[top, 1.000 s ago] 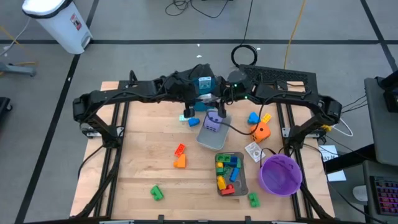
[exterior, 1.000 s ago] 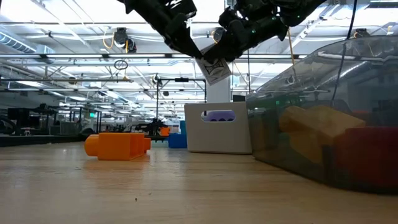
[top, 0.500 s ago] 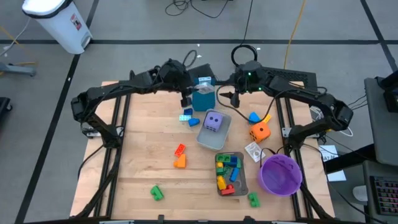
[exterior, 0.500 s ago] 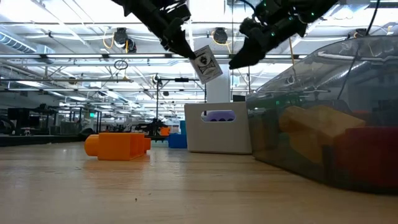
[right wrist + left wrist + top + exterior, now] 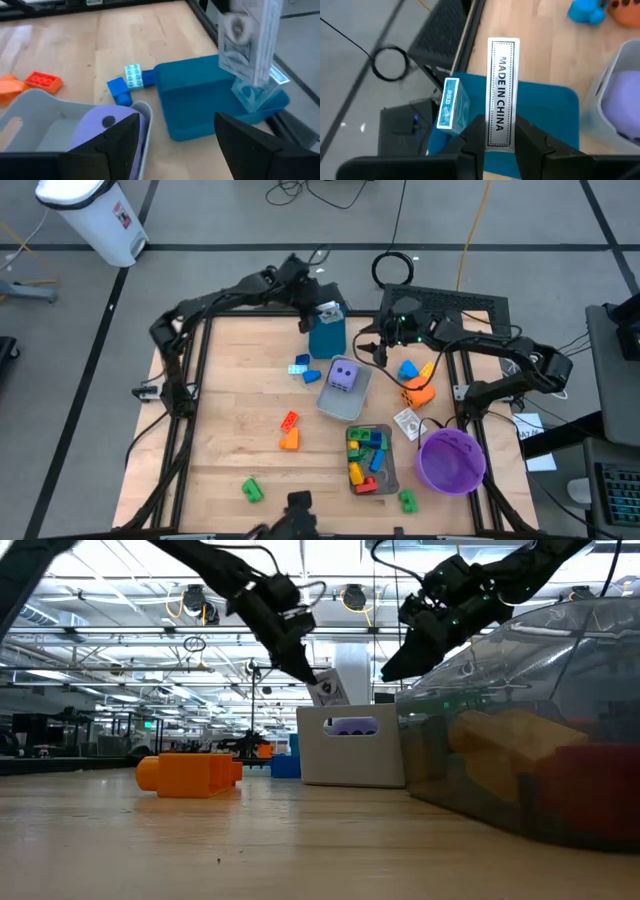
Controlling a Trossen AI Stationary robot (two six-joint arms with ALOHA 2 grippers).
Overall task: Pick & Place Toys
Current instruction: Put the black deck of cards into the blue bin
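Left gripper [image 5: 499, 142] is clamped on a card [image 5: 501, 92] pack over the blue bin [image 5: 327, 337], likely to drop it in. Right gripper [image 5: 177, 137] hangs spread apart, empty, near the purple die [image 5: 343, 375].

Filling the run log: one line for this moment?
left gripper: shut on boxed card pack above blue box | right gripper: open, empty | purple dotted die: in grey rectangular tray

die [image 5: 343, 375] in tray [image 5: 333, 404]; bowl [image 5: 451, 459] right of brick-filled tray [image 5: 390, 470].

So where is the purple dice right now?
In the high view, the purple dice sits inside a grey tray near the table's middle, just below the blue box.
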